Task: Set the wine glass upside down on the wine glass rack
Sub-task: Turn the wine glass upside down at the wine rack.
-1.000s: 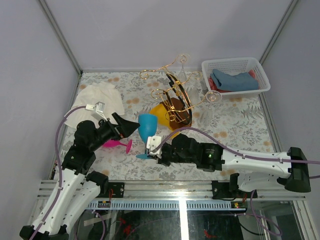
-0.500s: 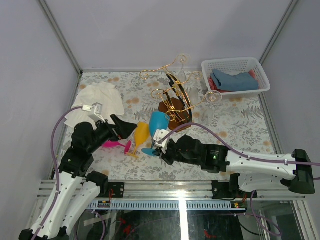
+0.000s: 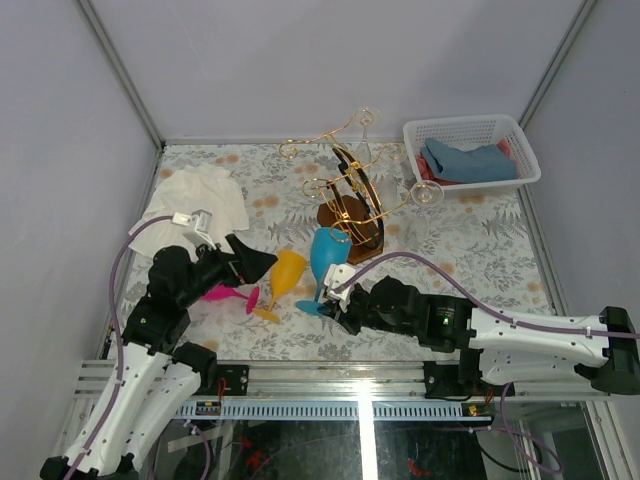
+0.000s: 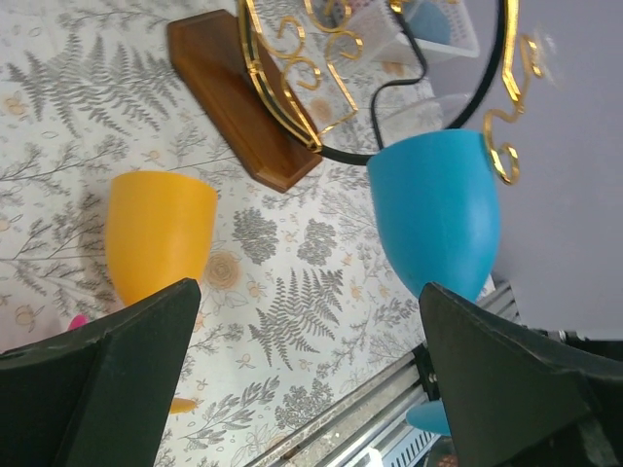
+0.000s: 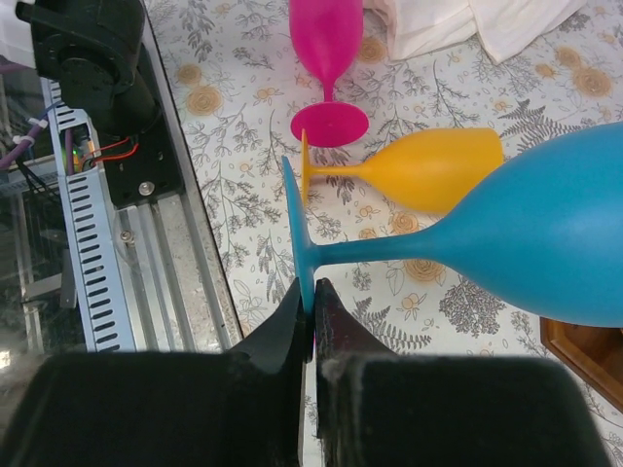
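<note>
From above, my right gripper (image 3: 335, 298) is clamped on the round foot of the opaque blue wine glass (image 3: 328, 256). The glass tilts with its bowl leaning toward the wine glass rack (image 3: 352, 205), a stand of curly gold wire and a black arched bar on a brown wooden base. The bowl is just in front of that base and hangs on none of the arms. I cannot tell whether the foot is clear of the floral tablecloth (image 3: 470, 240). My left gripper (image 3: 258, 262) is spread wide and holds nothing. It is just left of an orange wine glass (image 3: 284, 276) lying on its side, with a pink wine glass (image 3: 222, 292) lying nearby. A white plastic basket (image 3: 462, 125) sits at the far right.

In my left wrist view, the orange bowl and the blue bowl show between my black fingers (image 4: 107, 379), with the wooden base beyond.

In my right wrist view, my fingers press together on the rim of the blue foot. The stem runs right to the bowl, and the orange and pink glasses lie beyond it.
</note>
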Controlling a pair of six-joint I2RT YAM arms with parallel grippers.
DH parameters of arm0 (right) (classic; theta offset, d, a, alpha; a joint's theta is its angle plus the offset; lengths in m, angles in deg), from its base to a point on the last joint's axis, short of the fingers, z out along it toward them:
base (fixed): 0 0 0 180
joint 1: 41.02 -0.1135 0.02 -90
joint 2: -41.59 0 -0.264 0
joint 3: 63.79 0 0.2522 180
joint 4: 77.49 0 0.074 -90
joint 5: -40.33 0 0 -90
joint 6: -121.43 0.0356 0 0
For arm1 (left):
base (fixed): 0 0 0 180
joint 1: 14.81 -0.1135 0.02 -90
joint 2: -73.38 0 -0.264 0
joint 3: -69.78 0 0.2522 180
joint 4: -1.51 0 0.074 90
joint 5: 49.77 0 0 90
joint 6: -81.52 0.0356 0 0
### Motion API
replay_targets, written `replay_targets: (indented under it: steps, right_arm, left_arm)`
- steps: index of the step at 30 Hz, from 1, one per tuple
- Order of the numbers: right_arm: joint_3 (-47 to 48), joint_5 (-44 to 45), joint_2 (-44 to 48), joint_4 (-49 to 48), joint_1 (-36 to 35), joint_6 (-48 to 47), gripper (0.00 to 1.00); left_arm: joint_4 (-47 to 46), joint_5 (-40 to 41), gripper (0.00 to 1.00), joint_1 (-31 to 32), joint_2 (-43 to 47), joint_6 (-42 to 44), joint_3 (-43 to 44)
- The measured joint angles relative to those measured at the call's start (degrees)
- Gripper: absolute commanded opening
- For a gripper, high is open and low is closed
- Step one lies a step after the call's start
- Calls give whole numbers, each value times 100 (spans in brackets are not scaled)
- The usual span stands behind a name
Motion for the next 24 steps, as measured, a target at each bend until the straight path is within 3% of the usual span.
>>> replay_targets:
  steps: [6, 13, 24]
  right_arm:
    - [-103, -63, 247, -2, 0, 249, 0]
    - [-358, -107, 726, -328, 0, 1172, 0]
    - [-1075, 262, 1335, -922, 0, 2538, 0]
  left_arm:
    - [-367, -699, 92, 2, 295, 109, -101]
    - [-879, -1467, 92, 90, 479, 251, -129]
    - [-1405, -1788, 87, 776, 258, 273, -302]
